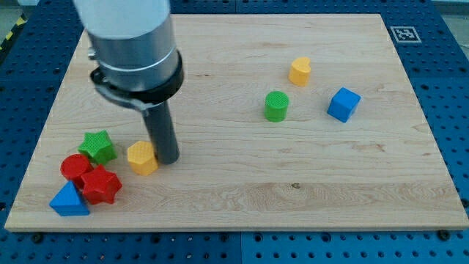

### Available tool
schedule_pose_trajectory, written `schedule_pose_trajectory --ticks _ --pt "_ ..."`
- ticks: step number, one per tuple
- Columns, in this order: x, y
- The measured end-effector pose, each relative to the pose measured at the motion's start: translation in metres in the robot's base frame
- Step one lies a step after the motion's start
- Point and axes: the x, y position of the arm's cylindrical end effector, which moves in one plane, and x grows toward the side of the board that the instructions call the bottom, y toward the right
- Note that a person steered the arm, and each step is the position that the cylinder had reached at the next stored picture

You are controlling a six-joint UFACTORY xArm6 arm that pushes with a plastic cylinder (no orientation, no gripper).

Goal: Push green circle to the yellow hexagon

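The green circle [276, 106], a short green cylinder, stands right of the board's middle. A yellow block that looks like a hexagon [142, 157] lies at the lower left, far from the green circle. My tip [168, 158] rests on the board right against this yellow block's right side. A second yellow block [299, 71], its shape unclear, stands just up and right of the green circle. The tip is far to the left of the green circle.
A blue cube [343, 103] sits right of the green circle. At the lower left cluster a green star [97, 147], a round red block [75, 167], a red star [100, 184] and a blue triangle [69, 200]. The wooden board [242, 198] ends close below them.
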Motion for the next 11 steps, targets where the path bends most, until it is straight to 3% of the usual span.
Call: schedule_pose_trajectory --ticks 2,4,5,6,9,11 --pt "-0.008 -0.002" --pt "-0.154 0.054" --pt "-0.181 0.156" --pt "-0.169 0.21" --pt "-0.085 0.183" --pt "-0.093 0.176"
